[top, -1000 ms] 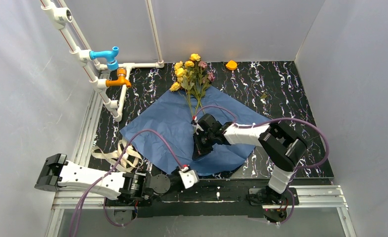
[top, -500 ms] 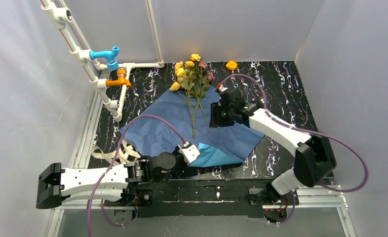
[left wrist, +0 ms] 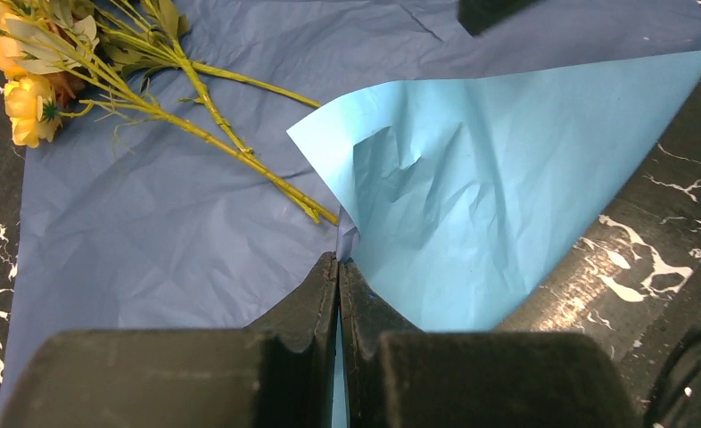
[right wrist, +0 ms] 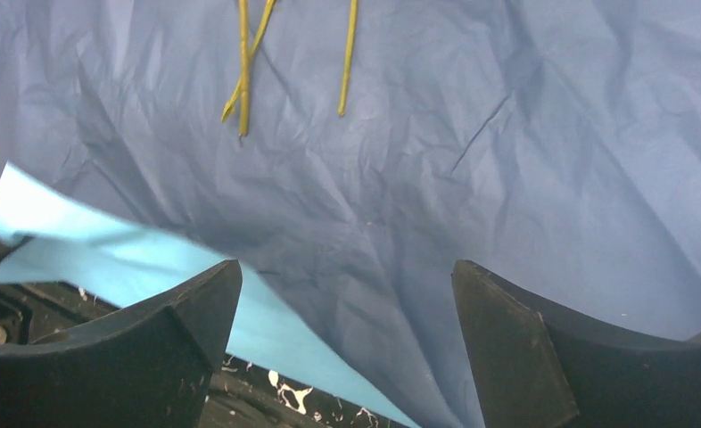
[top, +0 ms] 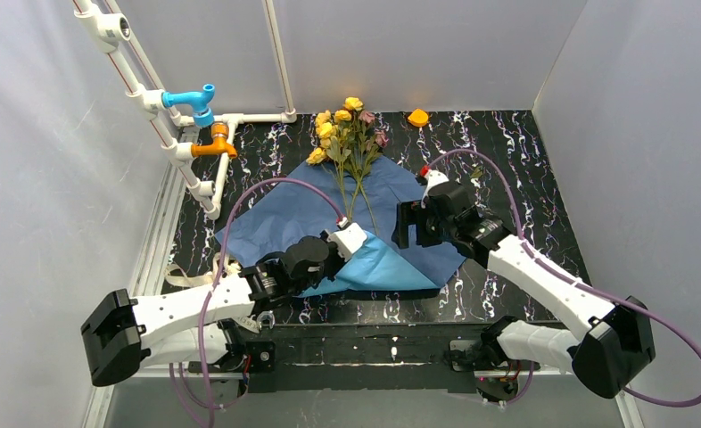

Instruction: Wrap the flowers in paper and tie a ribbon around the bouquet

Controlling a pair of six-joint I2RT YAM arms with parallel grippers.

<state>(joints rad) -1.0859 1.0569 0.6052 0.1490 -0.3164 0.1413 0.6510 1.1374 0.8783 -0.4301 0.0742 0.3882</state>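
Right gripper (right wrist: 342, 272) opened wide, backed off; left gripper (left wrist: 338, 267), clamped on paper (top: 284, 214) corner, has folded it toward flowers (left wrist: 240, 147): wrapping begun

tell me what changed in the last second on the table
The left end effector, shut on the near corner of the paper, swung in from the near edge and folded that corner up toward the stem ends, baring the lighter underside. The right end effector left the near part of the paper, moved out to the paper's right side and opened, holding nothing. The flowers lie where they were.
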